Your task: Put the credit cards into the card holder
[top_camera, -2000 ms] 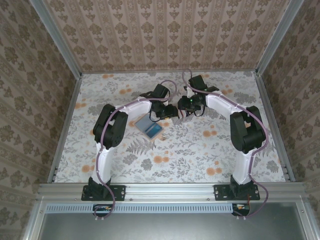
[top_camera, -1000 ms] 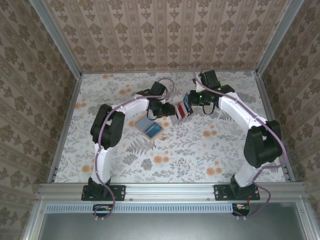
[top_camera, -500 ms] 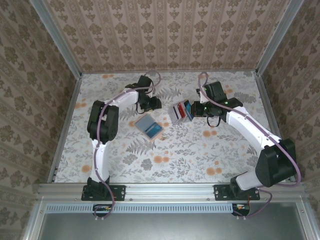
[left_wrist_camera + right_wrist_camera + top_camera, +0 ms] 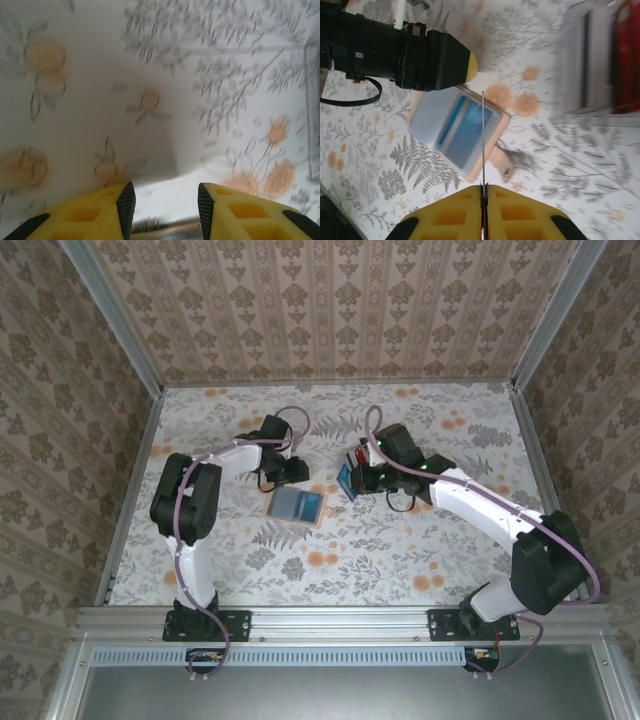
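The card holder (image 4: 296,505) lies open on the floral table, grey-blue inside facing up, also in the right wrist view (image 4: 455,130). My right gripper (image 4: 358,477) (image 4: 483,186) is shut on one blue credit card (image 4: 345,480), seen edge-on as a thin line (image 4: 483,140) hanging just right of the holder. More credit cards, red and white (image 4: 360,454), lie blurred on the table beyond (image 4: 622,50). My left gripper (image 4: 291,472) (image 4: 165,210) hovers open just behind the holder with nothing between its fingers; its yellow tip shows in the right wrist view (image 4: 468,67).
A floral cloth (image 4: 400,550) covers the table. Aluminium rails (image 4: 130,490) and patterned walls close in the left, right and far sides. Open cloth lies in front of the holder and to the right, under my right arm.
My right gripper has carried the blue card left and nearer, to just right of the card holder. My left gripper has swung nearer, to the holder's far edge. The holder has turned slightly.
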